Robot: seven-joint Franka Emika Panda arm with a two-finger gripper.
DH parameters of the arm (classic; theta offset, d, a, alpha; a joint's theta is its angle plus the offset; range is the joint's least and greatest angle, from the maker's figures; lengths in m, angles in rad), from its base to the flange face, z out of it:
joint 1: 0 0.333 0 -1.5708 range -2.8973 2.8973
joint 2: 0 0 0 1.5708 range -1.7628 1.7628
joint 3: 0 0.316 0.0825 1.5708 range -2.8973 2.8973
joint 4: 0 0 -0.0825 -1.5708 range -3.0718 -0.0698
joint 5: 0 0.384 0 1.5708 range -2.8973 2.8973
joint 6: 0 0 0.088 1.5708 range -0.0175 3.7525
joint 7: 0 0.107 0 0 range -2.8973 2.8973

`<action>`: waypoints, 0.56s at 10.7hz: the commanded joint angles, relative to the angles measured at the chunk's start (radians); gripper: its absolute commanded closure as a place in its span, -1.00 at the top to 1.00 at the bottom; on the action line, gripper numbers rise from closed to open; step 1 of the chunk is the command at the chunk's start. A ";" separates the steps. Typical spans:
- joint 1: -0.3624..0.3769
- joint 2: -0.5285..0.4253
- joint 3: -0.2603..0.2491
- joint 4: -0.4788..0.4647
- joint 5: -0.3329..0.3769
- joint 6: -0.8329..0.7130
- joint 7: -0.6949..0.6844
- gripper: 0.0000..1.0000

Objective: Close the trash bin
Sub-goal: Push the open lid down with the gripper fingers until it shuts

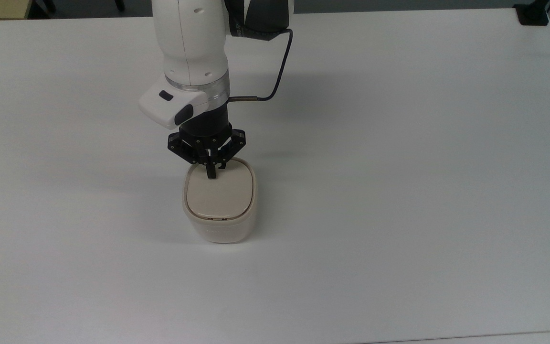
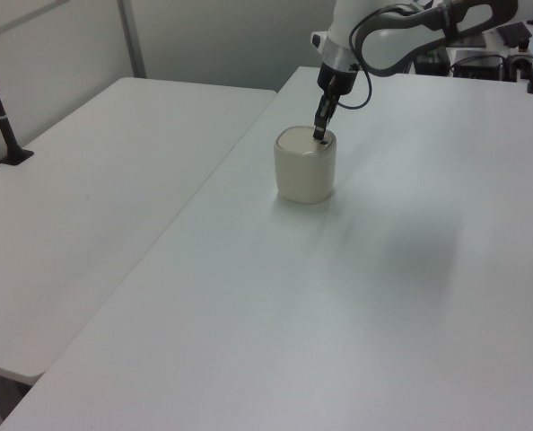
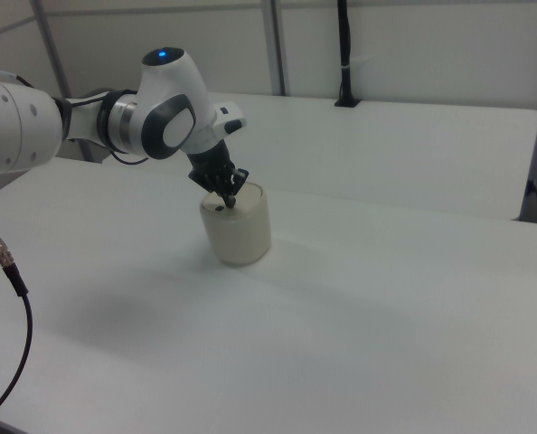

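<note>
The cream-white trash bin point(image 1: 219, 224) point(image 2: 304, 171) point(image 3: 241, 231) stands on the white table point(image 1: 399, 191). Its beige lid point(image 1: 220, 193) lies flat in the rim, with a small dark latch mark at the edge nearest the top view's top. My gripper point(image 1: 211, 176) point(image 2: 321, 135) point(image 3: 227, 202) is shut with nothing held. Its fingertips point down and rest on the lid's far edge, close to the arm.
A black cable point(image 1: 277, 76) loops from the wrist in the top view. A second white table point(image 2: 96, 180) adjoins on the left view's left, with a black post point(image 2: 2, 117) on it. A dark object point(image 1: 533, 14) sits at the top view's upper right corner.
</note>
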 commanded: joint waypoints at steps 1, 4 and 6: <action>0.017 -0.009 -0.013 -0.045 -0.009 -0.003 -0.022 -0.97; 0.006 -0.078 -0.013 -0.046 -0.002 -0.021 0.005 -0.85; -0.024 -0.148 -0.014 -0.051 -0.003 -0.118 0.022 -0.48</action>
